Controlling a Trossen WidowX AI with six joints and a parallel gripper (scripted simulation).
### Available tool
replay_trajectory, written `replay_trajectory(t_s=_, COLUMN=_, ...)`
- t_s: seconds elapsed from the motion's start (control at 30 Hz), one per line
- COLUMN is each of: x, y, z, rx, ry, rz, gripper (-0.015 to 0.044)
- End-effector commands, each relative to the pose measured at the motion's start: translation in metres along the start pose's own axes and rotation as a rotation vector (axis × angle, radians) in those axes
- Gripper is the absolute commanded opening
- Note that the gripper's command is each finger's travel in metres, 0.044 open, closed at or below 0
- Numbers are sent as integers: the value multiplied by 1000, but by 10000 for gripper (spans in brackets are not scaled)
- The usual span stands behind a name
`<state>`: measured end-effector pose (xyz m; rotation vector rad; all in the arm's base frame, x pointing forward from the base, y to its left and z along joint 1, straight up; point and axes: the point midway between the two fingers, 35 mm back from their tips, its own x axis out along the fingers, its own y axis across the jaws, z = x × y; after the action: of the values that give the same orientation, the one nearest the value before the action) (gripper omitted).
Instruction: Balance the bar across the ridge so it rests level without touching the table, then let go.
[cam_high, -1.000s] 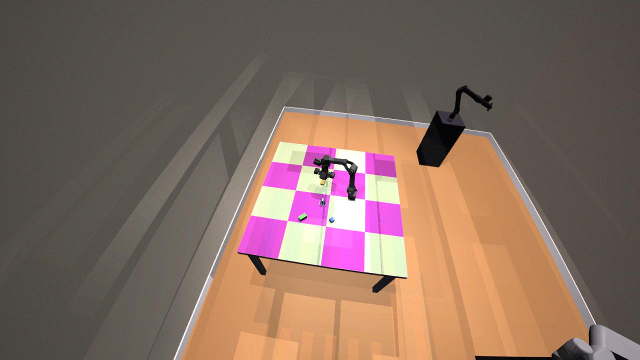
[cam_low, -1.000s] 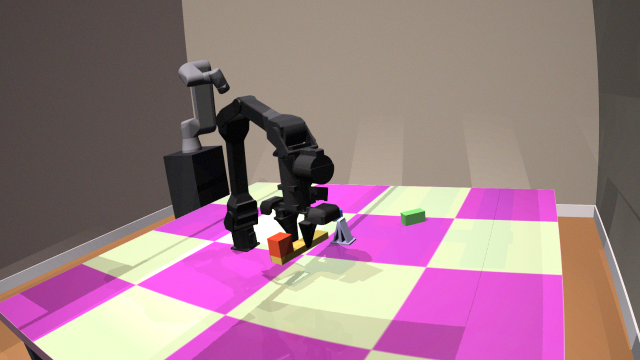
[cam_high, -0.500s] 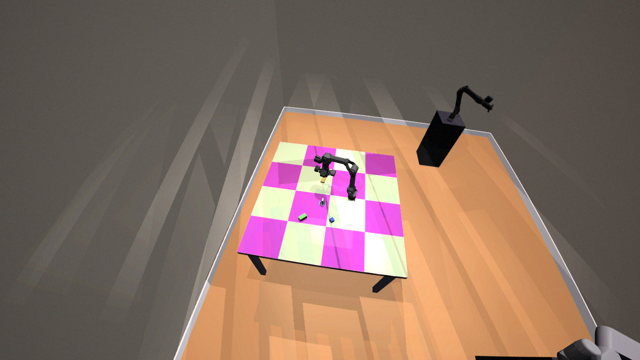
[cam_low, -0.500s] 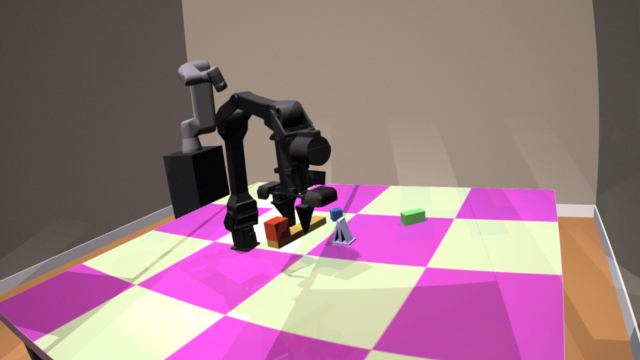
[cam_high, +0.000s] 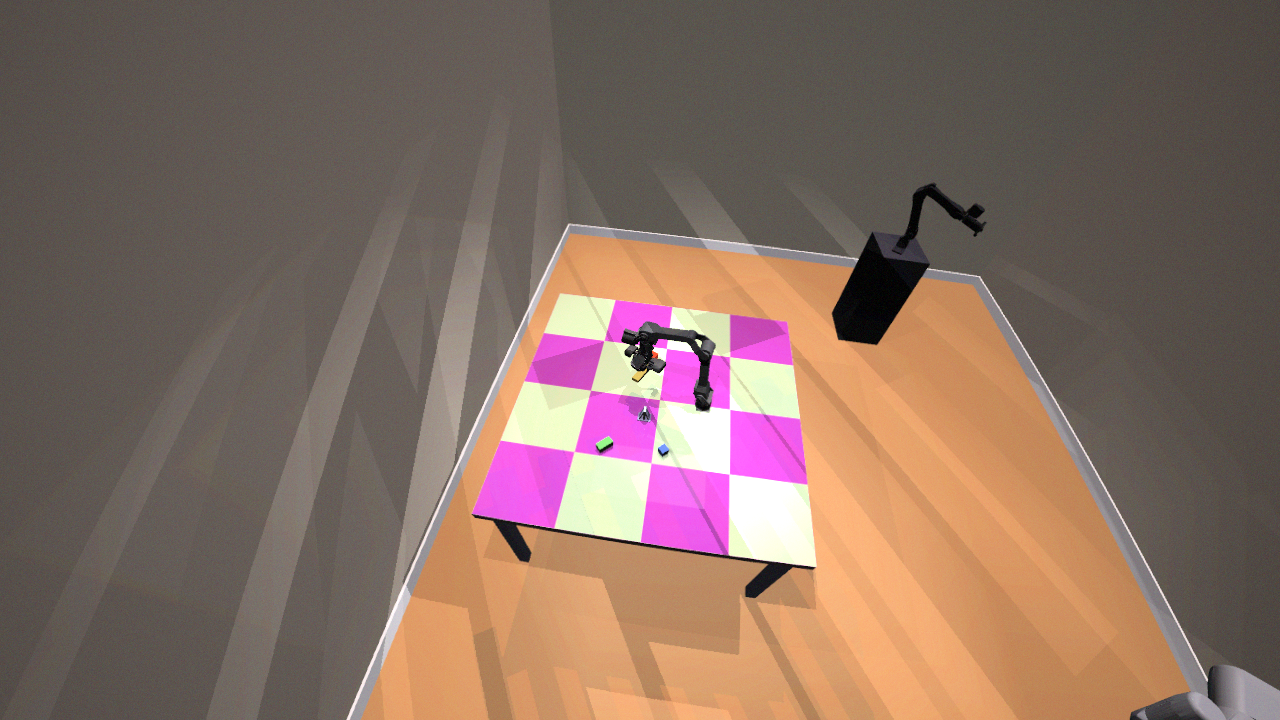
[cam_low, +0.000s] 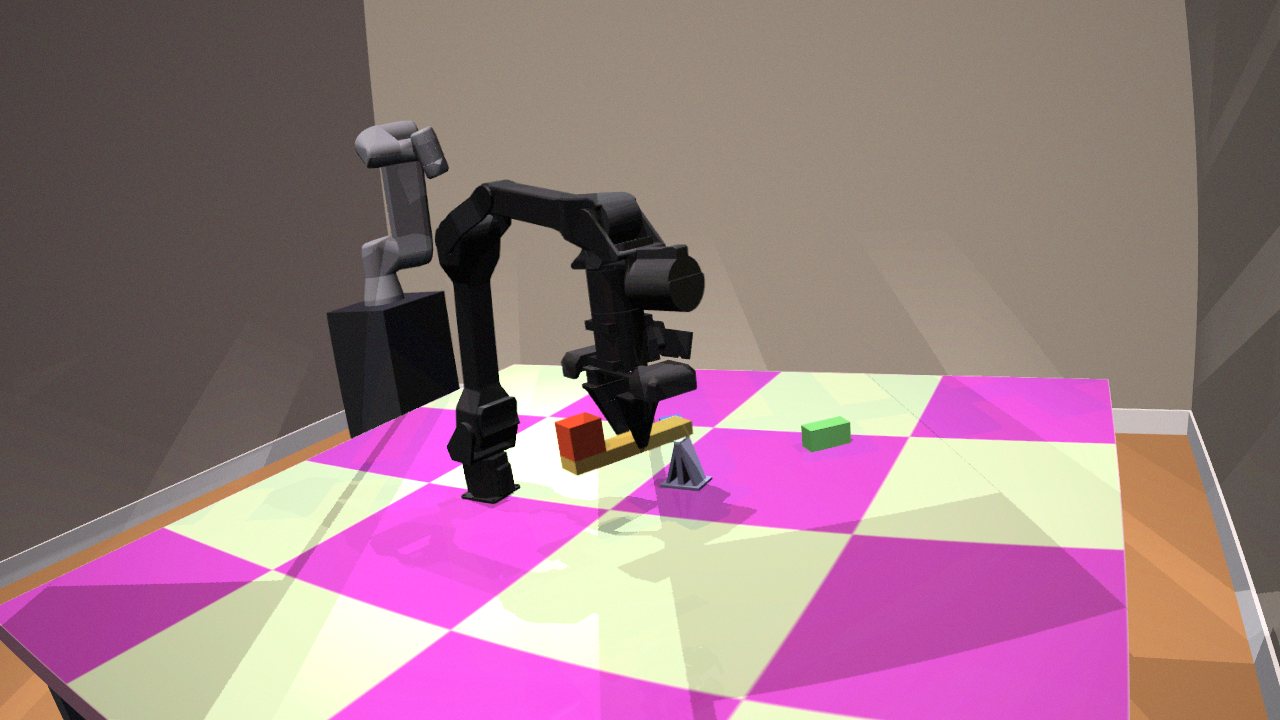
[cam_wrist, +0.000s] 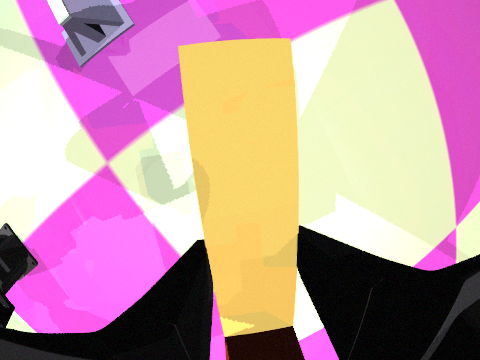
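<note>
Currently my end effector (cam_low: 640, 438) grips the bar (cam_low: 626, 445), lifted off the bench (cam_low: 984, 573) near its middle, red block (cam_low: 580, 435) on one end. Carrying step: next, centre its balance point over the ridge (cam_low: 685, 465), lower level.

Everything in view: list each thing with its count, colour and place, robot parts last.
Table: one, magenta and pale-green checks, on orange floor.
Bar: one, yellow, red block on one end, held above the table.
Ridge: one, grey, on the table beside the bar.
Green block: one, far side of the ridge.
Blue block: one, near the green one.
Pedestals: two, black, one carrying a grey arm, the other a black arm.
Gripper: one, black, closed on the bar.
</note>
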<state>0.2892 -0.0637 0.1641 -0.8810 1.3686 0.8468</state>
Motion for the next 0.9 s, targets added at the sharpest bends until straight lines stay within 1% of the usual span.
replay_trajectory(t_s=0.0, x=-1, y=4, z=16, rx=99, ry=-1, rz=2, gripper=0)
replay_trajectory(t_s=0.87, x=-2, y=44, z=108, rx=695, ry=-8, rz=9, gripper=0)
